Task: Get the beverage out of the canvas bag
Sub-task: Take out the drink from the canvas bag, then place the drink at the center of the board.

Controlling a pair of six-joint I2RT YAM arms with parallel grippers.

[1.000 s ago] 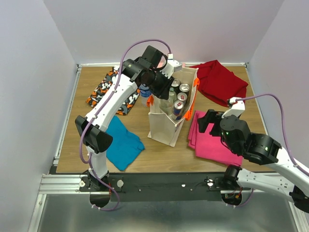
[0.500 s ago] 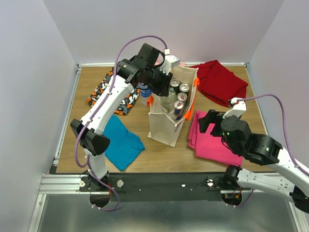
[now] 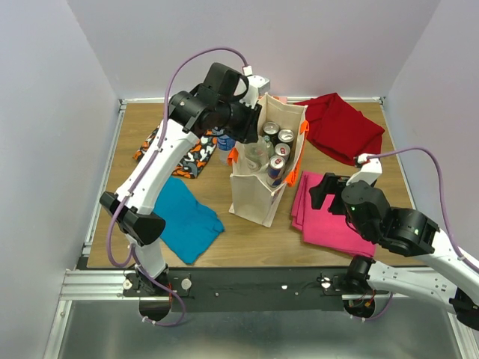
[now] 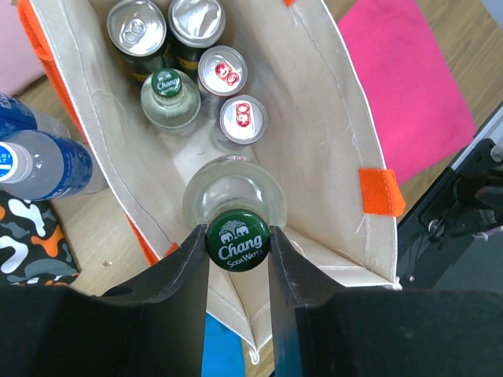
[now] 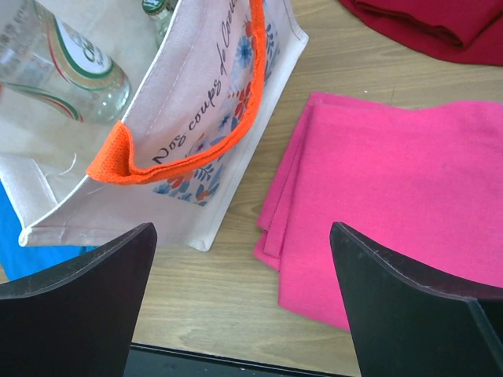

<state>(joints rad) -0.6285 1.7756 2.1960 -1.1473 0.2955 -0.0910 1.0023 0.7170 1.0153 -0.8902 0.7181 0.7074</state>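
The beige canvas bag point(image 3: 254, 196) with orange handles point(image 3: 303, 127) stands upright mid-table; it also shows in the left wrist view point(image 4: 338, 118) and the right wrist view point(image 5: 212, 94). My left gripper point(image 4: 238, 239) is over the bag's open top, shut on the green "Chang" cap of a clear glass soda water bottle point(image 4: 236, 200), which hangs upright within the bag's mouth. In the top view this gripper point(image 3: 247, 126) is at the bag's far left edge. My right gripper point(image 5: 244, 298) is open and empty, high beside the bag's right side, over the pink cloth's edge point(image 3: 320, 191).
In the bag are two dark cans point(image 4: 137, 27), two small silver-red cans point(image 4: 242, 119) and a second Chang bottle point(image 4: 167, 98). Blue-labelled water bottles point(image 4: 39, 161) stand left of the bag. Folded cloths lie around: pink point(image 3: 329, 217), red point(image 3: 340, 127), blue point(image 3: 183, 221), patterned point(image 3: 176, 149).
My left arm has moved a little upward over the bag with the bottle held in its fingers. The right arm has stayed almost still.
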